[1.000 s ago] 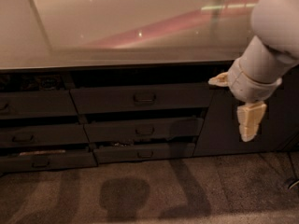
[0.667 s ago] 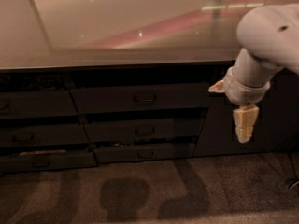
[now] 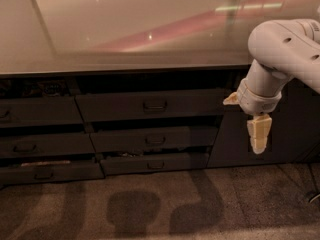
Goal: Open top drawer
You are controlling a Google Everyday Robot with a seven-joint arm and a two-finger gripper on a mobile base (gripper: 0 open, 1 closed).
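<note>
Plainly, the gripper [image 3: 259, 134] hung pointing down before the dark cabinet door [image 3: 226, 140] — spread fully open. The top drawer [image 3: 115, 107] lay to its left, long axis running sideways, its handle [image 3: 155, 105] well apart and slightly above the tip — a leftward reach seemed due.

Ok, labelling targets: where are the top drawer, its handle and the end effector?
top drawer [image 3: 110, 108]: camera view, front panel.
handle [image 3: 155, 105]: camera view, loop centre.
end effector [image 3: 258, 145]: camera view, lower end, right of drawer.
</note>
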